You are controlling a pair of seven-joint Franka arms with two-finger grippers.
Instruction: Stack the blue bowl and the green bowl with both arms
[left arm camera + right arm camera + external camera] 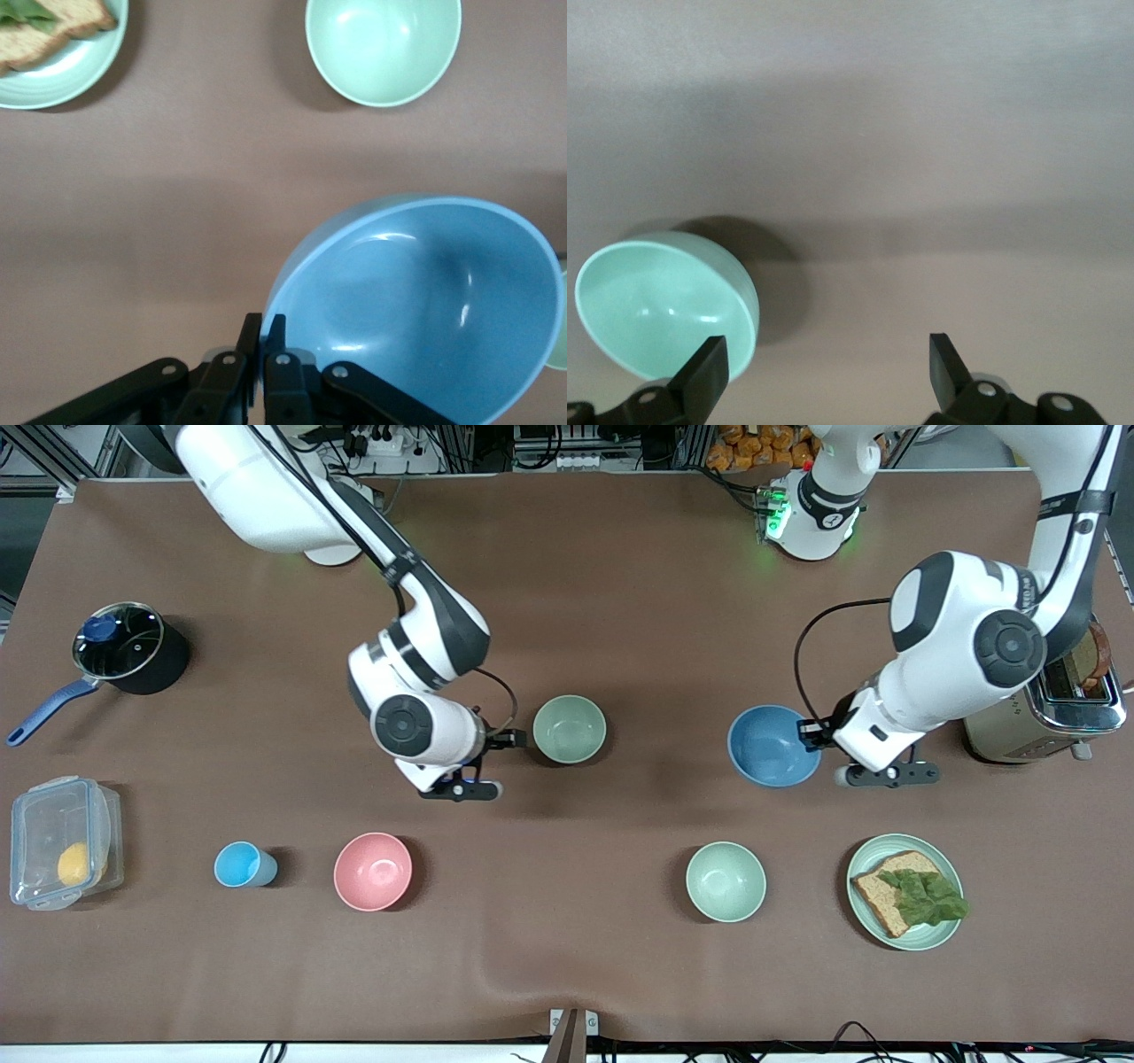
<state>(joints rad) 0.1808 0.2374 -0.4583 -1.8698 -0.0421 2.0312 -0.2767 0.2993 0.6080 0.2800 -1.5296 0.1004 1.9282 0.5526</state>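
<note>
Left gripper (263,354) clamps the round matte blue bowl's (772,745) rim — right gripper (824,363), fingers apart, beside the green bowl (569,729).

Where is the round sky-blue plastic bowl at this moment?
The round sky-blue plastic bowl sits toward the left arm's end of the table, farther from the front camera than the pale mint bowl; the left hand is shut on its rim.

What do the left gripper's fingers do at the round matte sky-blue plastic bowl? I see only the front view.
Observer: In the left wrist view, the left gripper is shut on the rim of the round matte sky-blue plastic bowl.
Operator: And the right gripper, at the round matte sage-green bowl?
Observer: The right wrist view shows it open, one finger at that bowl's rim, nothing clamped.
</note>
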